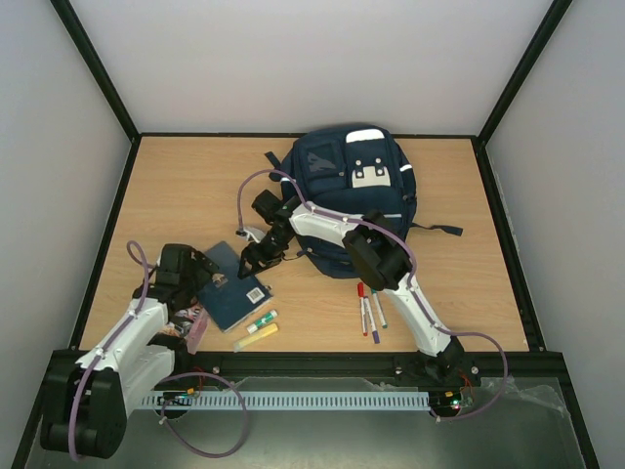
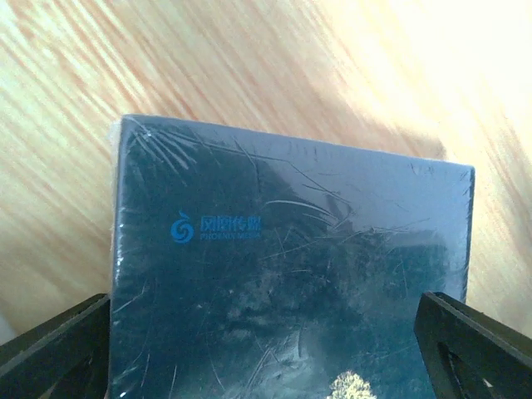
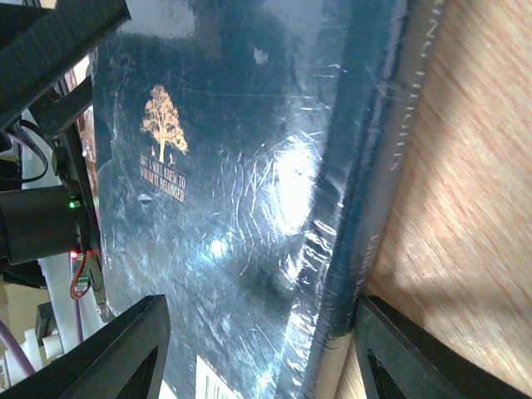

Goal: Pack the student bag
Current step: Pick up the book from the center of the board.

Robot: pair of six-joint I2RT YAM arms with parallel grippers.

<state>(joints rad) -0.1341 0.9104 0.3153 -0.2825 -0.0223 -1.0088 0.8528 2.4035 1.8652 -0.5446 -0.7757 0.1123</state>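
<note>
Navy student bag [image 1: 347, 200] lies flat, patch up.

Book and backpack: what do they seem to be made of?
The book looks like a dark blue board or card cover sealed in clear, glossy plastic film: fine wrinkles and glare streaks run across it. The student bag looks like matte navy woven fabric, probably synthetic, with soft folds and white reflective stripes.

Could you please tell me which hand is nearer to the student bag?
Right. The right hand is just off the near-left corner of the student bag; the left hand is farther left, across the blue book.
</note>
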